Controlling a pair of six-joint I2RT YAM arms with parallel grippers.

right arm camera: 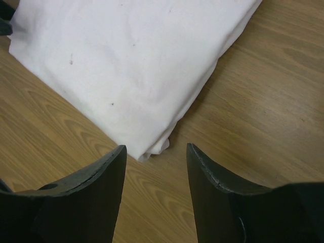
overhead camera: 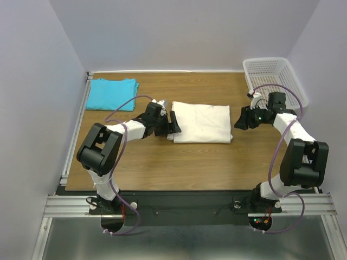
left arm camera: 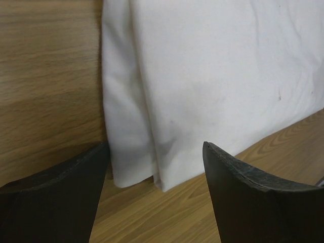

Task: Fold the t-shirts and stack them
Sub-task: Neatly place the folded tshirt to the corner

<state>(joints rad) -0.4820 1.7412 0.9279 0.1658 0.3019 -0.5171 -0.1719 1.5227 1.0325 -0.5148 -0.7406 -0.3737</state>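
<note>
The cream t-shirt (overhead camera: 201, 122) lies folded into a rectangle in the middle of the wooden table. The turquoise t-shirt (overhead camera: 111, 93) lies folded at the far left corner. My left gripper (overhead camera: 173, 123) hovers at the cream shirt's left edge, open; its wrist view shows the shirt's folded corner (left arm camera: 167, 174) between the left gripper's fingers. My right gripper (overhead camera: 239, 119) sits just off the shirt's right edge, open and empty. In the right wrist view the shirt's corner (right arm camera: 152, 147) lies ahead of the right gripper (right arm camera: 156, 152).
A white perforated basket (overhead camera: 274, 76) stands at the far right corner, just behind the right arm. A metal rail (overhead camera: 76, 124) runs along the table's left edge. White walls close in the back and sides.
</note>
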